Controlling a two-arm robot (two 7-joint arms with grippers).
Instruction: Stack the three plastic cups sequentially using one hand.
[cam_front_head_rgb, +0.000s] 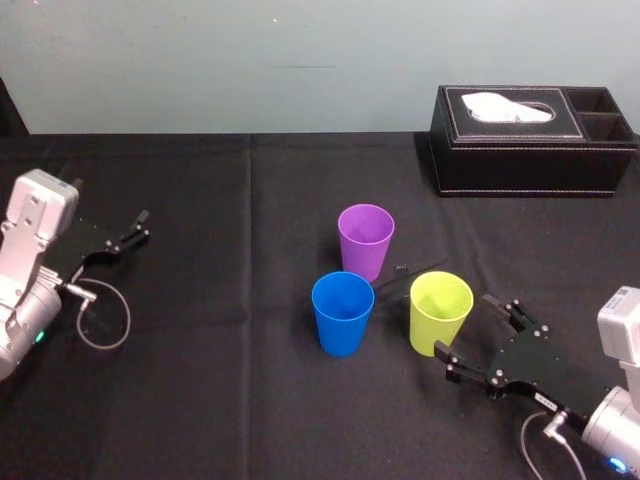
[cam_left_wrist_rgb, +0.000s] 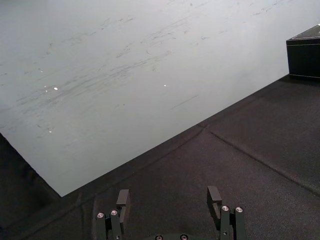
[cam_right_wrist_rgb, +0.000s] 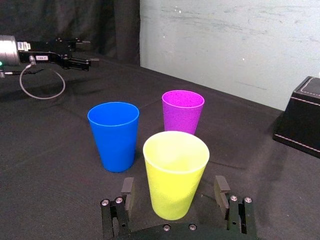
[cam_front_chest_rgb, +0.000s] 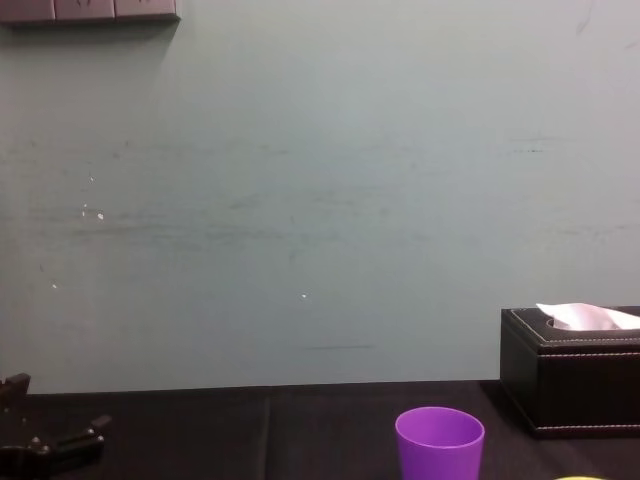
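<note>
Rt pincer (cam_front_head_rgb: 466, 325) open, fingers flanking yellow-green cup (cam_front_head_rgb: 440, 305), upright on tabletop (cam_front_head_rgb: 200, 400). Blue cup (cam_front_head_rgb: 342, 312) near on its left, purple cup (cam_front_head_rgb: 365, 240) behind; none stacked. Lt pincer (cam_front_head_rgb: 140, 228) open, parked far left.

All upright and unstacked: yellow-green cup (cam_front_head_rgb: 441, 310) between the right gripper's (cam_front_head_rgb: 467, 324) spread jaws, blue cup (cam_front_head_rgb: 342, 312) and purple cup (cam_front_head_rgb: 365, 240) just beyond.

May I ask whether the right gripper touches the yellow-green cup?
Apart: the right wrist view shows cloth between the open right gripper and the yellow-green cup.
</note>
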